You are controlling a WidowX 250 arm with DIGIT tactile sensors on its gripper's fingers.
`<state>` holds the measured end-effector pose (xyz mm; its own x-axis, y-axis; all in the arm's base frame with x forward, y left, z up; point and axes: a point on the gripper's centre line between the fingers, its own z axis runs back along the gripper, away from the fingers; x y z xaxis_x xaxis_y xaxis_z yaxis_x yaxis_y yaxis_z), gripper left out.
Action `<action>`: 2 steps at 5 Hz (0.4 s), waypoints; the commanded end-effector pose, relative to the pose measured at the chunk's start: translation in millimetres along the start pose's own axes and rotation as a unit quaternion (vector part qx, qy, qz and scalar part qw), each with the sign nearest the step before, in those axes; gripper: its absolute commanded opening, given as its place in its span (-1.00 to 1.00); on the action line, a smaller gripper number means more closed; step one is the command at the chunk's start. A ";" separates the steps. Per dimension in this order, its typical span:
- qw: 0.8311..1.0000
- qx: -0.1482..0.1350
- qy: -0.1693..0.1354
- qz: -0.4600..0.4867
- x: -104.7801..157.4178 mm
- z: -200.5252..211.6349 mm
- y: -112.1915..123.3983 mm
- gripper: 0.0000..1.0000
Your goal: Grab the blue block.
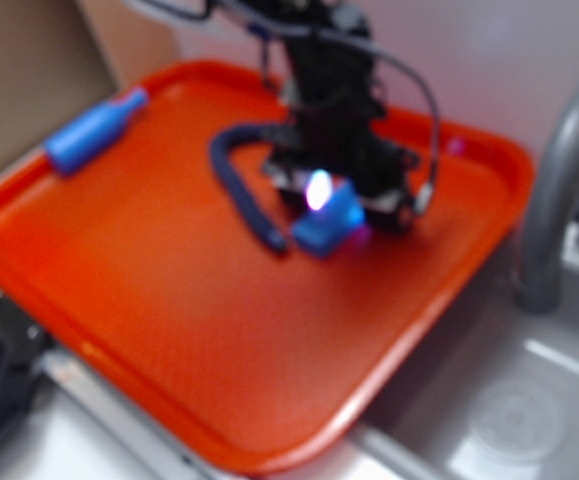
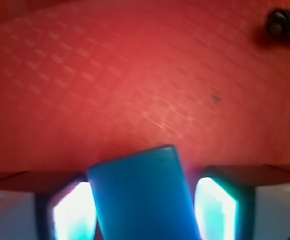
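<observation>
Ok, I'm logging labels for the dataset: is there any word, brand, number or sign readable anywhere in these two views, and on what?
None can be read.
blue block: plain faces, no marking.
bottle-shaped toy: blurred, no print visible.
orange tray: only an embossed check pattern and a small dark speck.
gripper: its pads glow white, no lettering shows.

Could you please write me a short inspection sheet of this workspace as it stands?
Surface: orange tray lying beside a sink.
Job's things: blue block sits between the gripper's fingers, with no clear gap showing on either side.
Clutter: blue bottle-shaped toy near the tray's far left rim; dark navy rope curved beside the arm.
Grippers: gripper low over the tray, straddling the block; its lit pads are seen against it on both sides.
Cables: grey cable looping down along the arm.
Surroundings: grey faucet at right, pale wall behind.
</observation>
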<state>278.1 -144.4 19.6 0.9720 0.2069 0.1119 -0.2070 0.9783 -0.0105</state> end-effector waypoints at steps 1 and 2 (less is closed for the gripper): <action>0.999 0.035 -0.002 -0.022 -16.4 -2.7 3.6 -1.00; 0.997 0.044 -0.003 -0.069 -13.1 21.6 15.3 -1.00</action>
<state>255.5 -127.8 30.4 0.9941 0.0768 0.0768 -0.0862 0.9882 0.1269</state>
